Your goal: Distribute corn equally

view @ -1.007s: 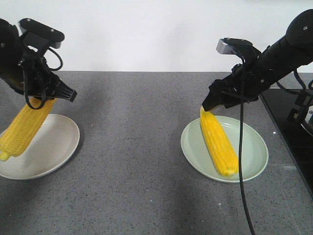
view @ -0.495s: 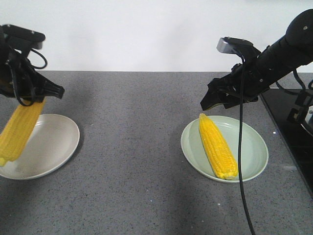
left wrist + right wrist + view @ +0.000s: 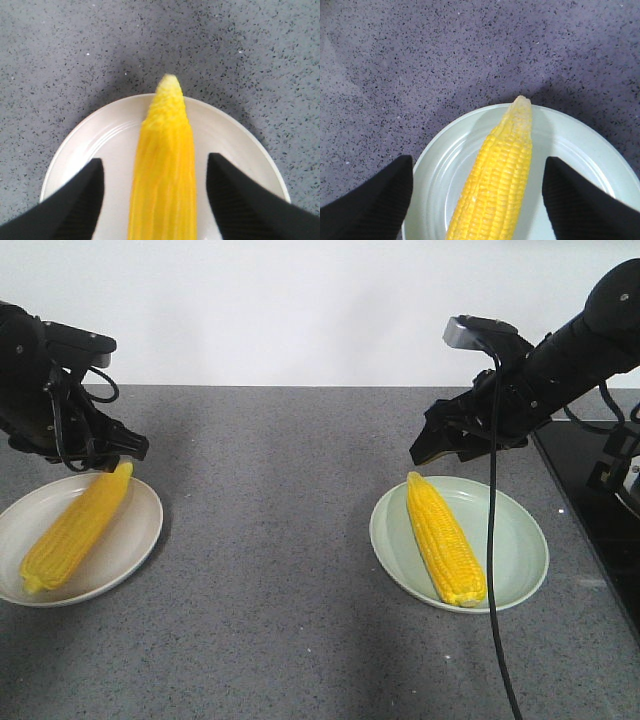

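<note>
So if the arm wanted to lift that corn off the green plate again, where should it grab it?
Probably around the thick middle of the corn, from above, the fingers closing across its width. It lies flat on the green plate, the pointed tip toward the right gripper. The tip is narrow and would likely slip; the plate's shallow rim leaves both long sides open.

— What do we have behind the work area?
— We see a plain white wall (image 3: 300, 310), evenly lit, meeting the back edge of the surface (image 3: 290, 570).
— And the surface itself?
— We find it dark grey, speckled like stone, with soft shadows on it. At the far right we see a glossy black panel (image 3: 600, 510) along its edge.
</note>
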